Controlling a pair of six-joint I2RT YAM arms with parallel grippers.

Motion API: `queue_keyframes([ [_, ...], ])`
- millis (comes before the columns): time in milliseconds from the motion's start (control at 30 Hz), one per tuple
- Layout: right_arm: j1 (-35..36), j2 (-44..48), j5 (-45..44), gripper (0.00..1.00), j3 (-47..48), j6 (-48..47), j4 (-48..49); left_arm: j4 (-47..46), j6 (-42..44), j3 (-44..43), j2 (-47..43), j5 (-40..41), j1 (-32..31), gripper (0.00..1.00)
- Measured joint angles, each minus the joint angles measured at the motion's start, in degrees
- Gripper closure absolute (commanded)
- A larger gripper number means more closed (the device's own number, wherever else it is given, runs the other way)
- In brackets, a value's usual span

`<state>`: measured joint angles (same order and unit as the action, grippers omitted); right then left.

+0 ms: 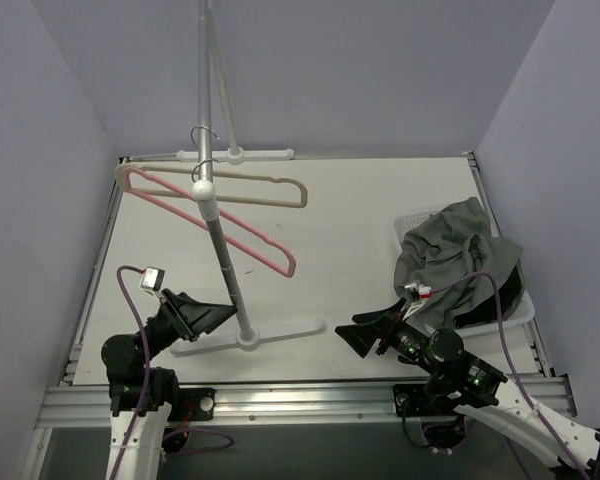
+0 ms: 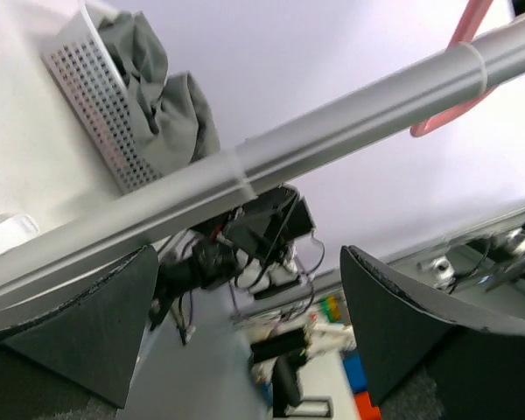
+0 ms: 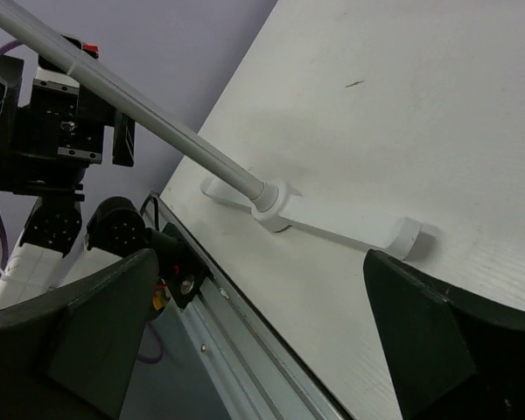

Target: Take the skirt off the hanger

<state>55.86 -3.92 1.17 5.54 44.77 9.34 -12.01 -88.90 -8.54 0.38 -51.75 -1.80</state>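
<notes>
The grey skirt (image 1: 450,255) lies crumpled in a white basket (image 1: 408,222) at the right of the table, off any hanger. A pink hanger (image 1: 242,240) and a beige hanger (image 1: 265,195) hang bare on the rack's rail. My left gripper (image 1: 228,315) is open and empty, raised at the near left beside the rack pole (image 1: 225,260). My right gripper (image 1: 348,338) is open and empty too, just left of the basket. The left wrist view shows the skirt (image 2: 157,83), the basket (image 2: 92,114) and a tip of the pink hanger (image 2: 459,52) beyond the pole (image 2: 332,122).
The white rack foot (image 1: 280,332) lies between my two grippers; the right wrist view shows that foot (image 3: 332,219) just ahead of the open right gripper (image 3: 258,337). A second foot (image 1: 235,154) stands at the far edge. Purple walls close in three sides.
</notes>
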Motion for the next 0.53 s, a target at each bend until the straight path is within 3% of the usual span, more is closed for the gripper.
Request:
queue_keyframes([
  [100,0.0,-0.55,-1.29,0.0,-1.46,0.0,0.81,-10.82,-6.12,6.84,0.11,4.5,0.04,0.06],
  [233,0.0,-0.76,-3.28,0.0,-2.8,0.02,2.1,-18.58,-8.17,7.26,0.04,7.1,0.04,0.06],
  [533,0.0,-5.75,-6.43,0.0,-2.89,0.96,6.19,-23.93,-9.66,7.23,0.04,7.96,0.04,0.06],
])
